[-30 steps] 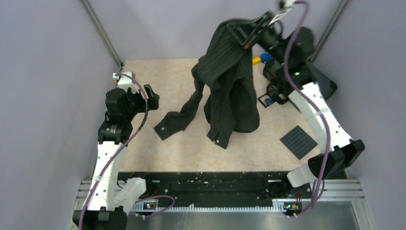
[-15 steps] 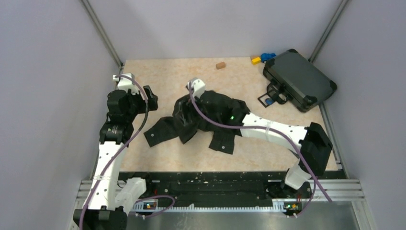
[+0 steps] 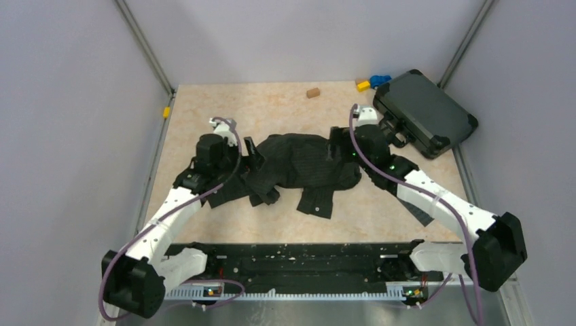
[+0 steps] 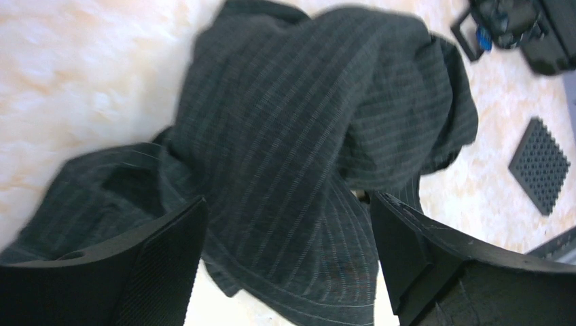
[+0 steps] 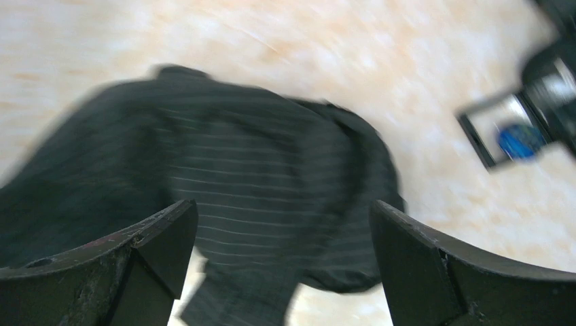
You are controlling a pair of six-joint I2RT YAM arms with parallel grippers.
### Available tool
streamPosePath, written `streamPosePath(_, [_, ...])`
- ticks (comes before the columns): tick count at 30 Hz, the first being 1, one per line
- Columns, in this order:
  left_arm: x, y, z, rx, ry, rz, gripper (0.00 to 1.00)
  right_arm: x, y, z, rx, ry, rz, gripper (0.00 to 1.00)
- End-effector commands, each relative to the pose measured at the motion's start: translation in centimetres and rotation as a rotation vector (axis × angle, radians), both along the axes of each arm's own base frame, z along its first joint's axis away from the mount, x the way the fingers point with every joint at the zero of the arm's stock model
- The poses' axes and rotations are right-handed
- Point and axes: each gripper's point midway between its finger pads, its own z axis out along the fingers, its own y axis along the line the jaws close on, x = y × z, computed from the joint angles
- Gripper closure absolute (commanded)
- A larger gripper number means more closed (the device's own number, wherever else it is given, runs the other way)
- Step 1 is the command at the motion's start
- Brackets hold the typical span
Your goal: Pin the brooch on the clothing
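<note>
The clothing (image 3: 299, 166), a black pinstriped shirt, lies crumpled in the middle of the table, one sleeve trailing left. My left gripper (image 3: 254, 153) hovers open over its left end, and striped cloth (image 4: 285, 136) fills the space below its fingers (image 4: 156, 265). At the shirt's right end my right gripper (image 3: 334, 143) stands open, with the fabric (image 5: 258, 183) blurred beneath it. Neither gripper holds anything. A small round blue piece, the brooch (image 5: 519, 140), lies inside a small black square frame in front of the hard case; it also shows in the left wrist view as the brooch (image 4: 483, 37).
A dark hard case (image 3: 424, 112) sits at the back right. Yellow and blue toy pieces (image 3: 372, 83) and a small brown block (image 3: 312, 92) lie along the back edge. A black studded plate (image 4: 540, 165) lies right of the shirt. Side walls enclose the table.
The right gripper, which held the shirt high at the back, opened and let it fall; the shirt now lies on the table. Both arms moved in over the shirt's ends.
</note>
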Motion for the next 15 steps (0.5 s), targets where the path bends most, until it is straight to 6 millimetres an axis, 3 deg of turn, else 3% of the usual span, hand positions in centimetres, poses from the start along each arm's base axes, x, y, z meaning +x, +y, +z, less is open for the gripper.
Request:
streamPosePath(1, [0.4, -3.1, 0.6, -0.005, -0.027, -0.005, 0.07, 0.6, -4.3, -6.1, 0.059, 0.168, -0.102, 0.02])
streamPosePath(6, [0.3, -1.9, -2.1, 0.254, 0.012, 0.108, 0.06, 1.9, -6.3, -10.7, 0.071, 0.267, -0.141, 0.08])
streamPosePath(10, [0.2, -0.5, -4.6, 0.371, 0.071, 0.193, 0.09, 2.4, -5.8, -12.7, 0.059, 0.291, -0.119, 0.12])
streamPosePath(12, [0.0, -0.4, -5.6, 0.386, 0.101, 0.193, 0.18, 2.7, -5.8, -14.0, 0.043, 0.306, -0.126, 0.14])
streamPosePath(15, [-0.2, -2.0, -6.8, 0.348, 0.148, 0.137, 0.48, 3.8, -6.2, -15.4, -0.003, 0.312, -0.156, 0.19])
